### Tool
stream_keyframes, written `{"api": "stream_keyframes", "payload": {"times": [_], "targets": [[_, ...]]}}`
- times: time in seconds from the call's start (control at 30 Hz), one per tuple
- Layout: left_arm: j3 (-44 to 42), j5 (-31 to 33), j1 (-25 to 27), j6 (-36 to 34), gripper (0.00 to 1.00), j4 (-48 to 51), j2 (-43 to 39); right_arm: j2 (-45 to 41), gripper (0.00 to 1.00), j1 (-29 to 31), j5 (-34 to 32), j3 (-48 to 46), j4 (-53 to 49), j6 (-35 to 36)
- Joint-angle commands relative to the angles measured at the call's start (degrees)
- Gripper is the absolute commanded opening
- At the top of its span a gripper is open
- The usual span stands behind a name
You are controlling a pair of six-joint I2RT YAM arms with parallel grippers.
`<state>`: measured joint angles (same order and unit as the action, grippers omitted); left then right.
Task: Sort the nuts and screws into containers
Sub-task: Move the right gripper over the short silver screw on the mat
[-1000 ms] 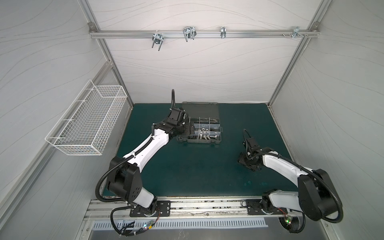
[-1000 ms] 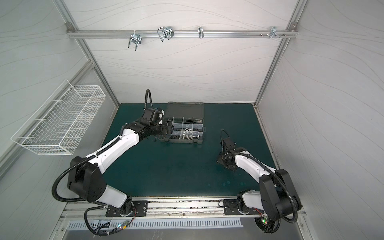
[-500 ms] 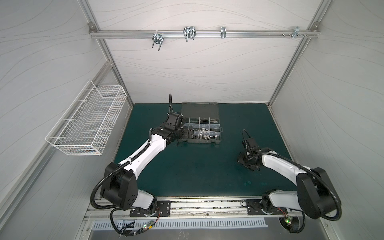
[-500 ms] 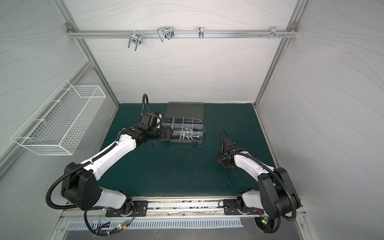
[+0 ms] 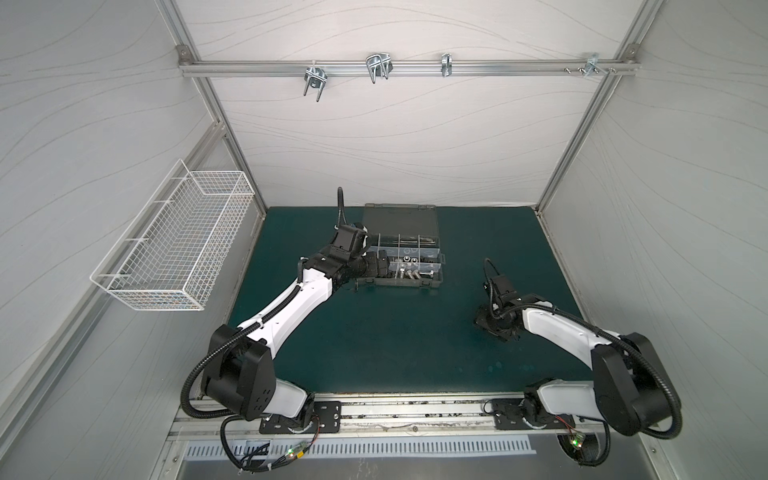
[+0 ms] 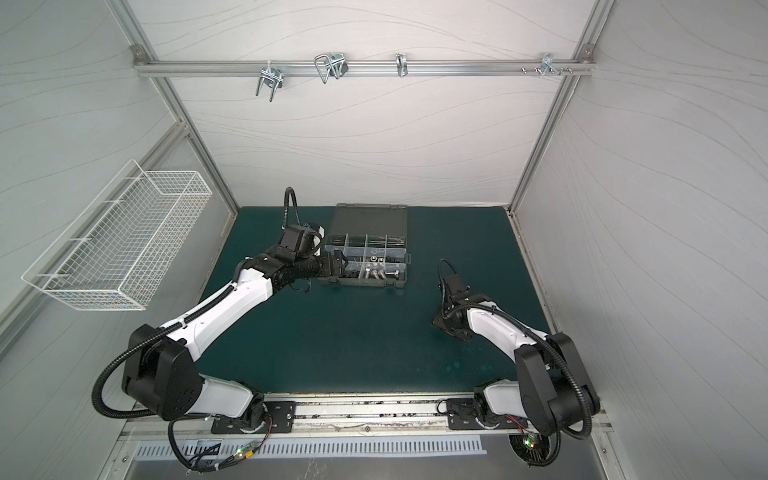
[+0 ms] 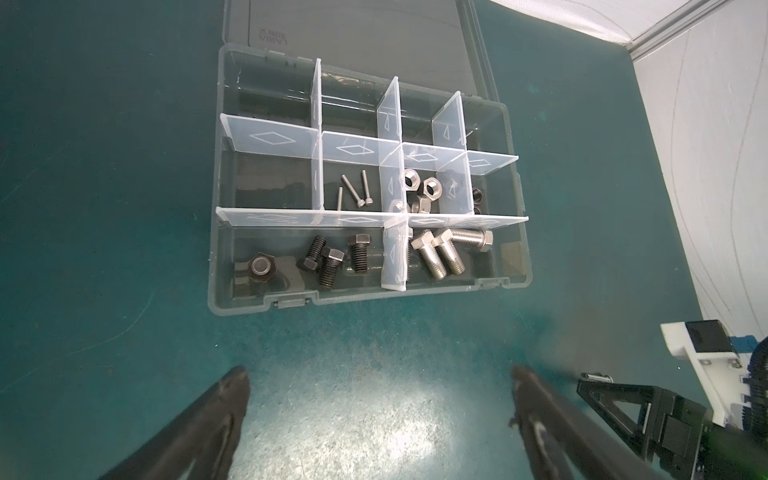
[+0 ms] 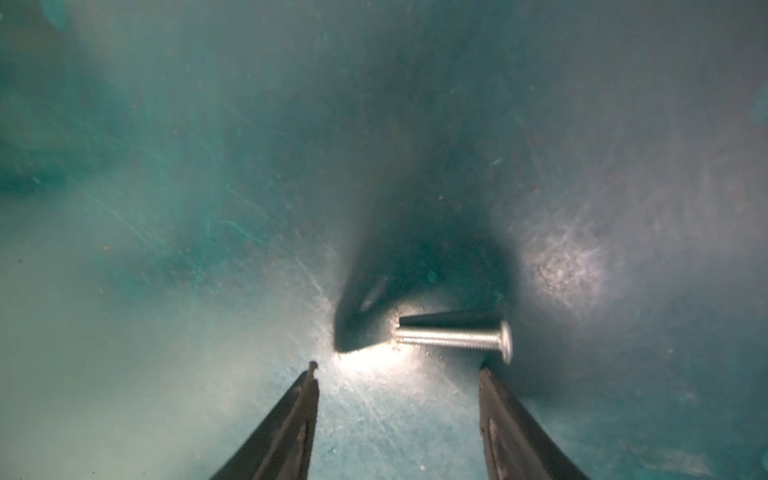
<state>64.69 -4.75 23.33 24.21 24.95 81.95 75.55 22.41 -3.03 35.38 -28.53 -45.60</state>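
Fingers (image 8: 286, 424) of right gripper (image 8: 398, 368) parted to a medium gap, empty, tips low over teal worktop (image 8: 166, 208). Fingers (image 7: 208, 419) of left gripper (image 7: 378, 374) spread wide, empty, just short of organizer case (image 7: 212, 286). Target: one silver screw (image 8: 453, 336), flat on worktop just beyond right fingertips, head end nearest one tip, well apart from case. Step in hand, by judgement: pick-up of screw. Shank roughly along closing line, so risk of end-to-end pinch and pop-out; turn wrist to close across threaded shank near mid-length. Centre gap over shank before descent; lower until tips graze worktop; close slowly; watch for roll. Screw: bright metal, fine thread, round low head, cylindrical, prone to rolling. Worktop: scuffed, scratched, glossy under glare, hard-looking. Fingers: black, tapered to thin points, suited to small parts. Case: translucent grey plastic, lid (image 7: 353, 33) folded flat behind, clear dividers (image 7: 274, 137) with diamond marks. Contents by compartment: black hex bolts (image 7: 328, 262) in front row, silver hex bolts (image 7: 440, 253) alongside, thin silver screws (image 7: 353, 191) in middle row, silver hex nuts (image 7: 419, 187) next along, black nuts (image 7: 477, 195) in end cell, partly hidden. Likely destination: cell of thin silver screws, match of type not certain.
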Motion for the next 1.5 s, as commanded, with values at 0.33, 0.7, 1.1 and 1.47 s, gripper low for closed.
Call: {"api": "stream_keyframes", "payload": {"times": [0.33, 0.7, 1.1, 1.47], "targets": [[-0.26, -1.57, -0.13, 0.40, 0.99, -2.59, 0.84, 3.64, 0.57, -1.34, -3.79, -0.54, 4.67, 0.12], [-0.34, -2.36, -0.13, 0.27, 0.99, -2.58, 1.54, 6.59, 0.56, -2.18, -4.79, 1.79, 5.53, 1.30], [-0.17, -3.39, -0.13, 0.31, 0.99, -2.71, 1.80, 9.82, 0.51, -3.49, -5.26, 4.24, 2.98, 2.78], [0.00, -4.15, -0.13, 0.32, 0.99, -2.95, 2.14, 16.33, 0.42, -4.58, -3.39, 10.30, -0.66, 8.88]]}}
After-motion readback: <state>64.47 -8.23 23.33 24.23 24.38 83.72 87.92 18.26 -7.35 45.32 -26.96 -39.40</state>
